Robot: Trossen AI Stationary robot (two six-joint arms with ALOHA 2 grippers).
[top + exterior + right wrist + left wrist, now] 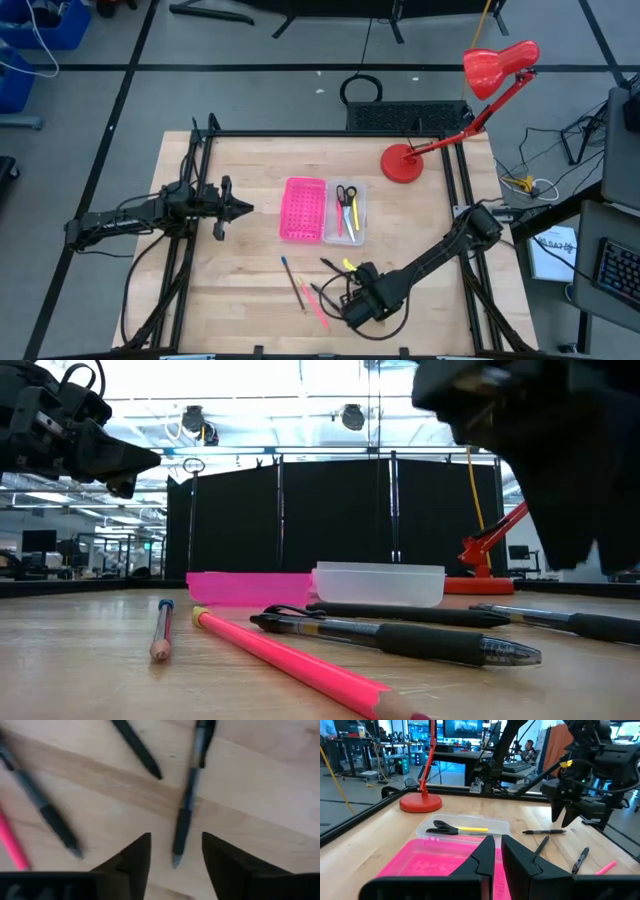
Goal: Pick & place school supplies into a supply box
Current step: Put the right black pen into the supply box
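Observation:
The clear supply box (347,212) lies mid-table beside the pink dotted tray (304,209). It holds the black-handled scissors (345,194), a yellow pen (471,829) and a pink-red one (340,220). Near the front edge, flat on the wood, lie a blue-ended pencil (289,274), a pink pencil (316,304) and several black pens (400,640). My right gripper (172,851) is open above these pens, its fingers on either side of one black pen's tip end (181,827). My left gripper (238,208) is shut and empty, raised left of the pink tray.
A red desk lamp stands with its base (402,163) at the table's far right, and its head (497,66) reaches out beyond the far edge. Black frame rails (200,160) run along the table's sides. Bare wood lies between the trays and the loose pens.

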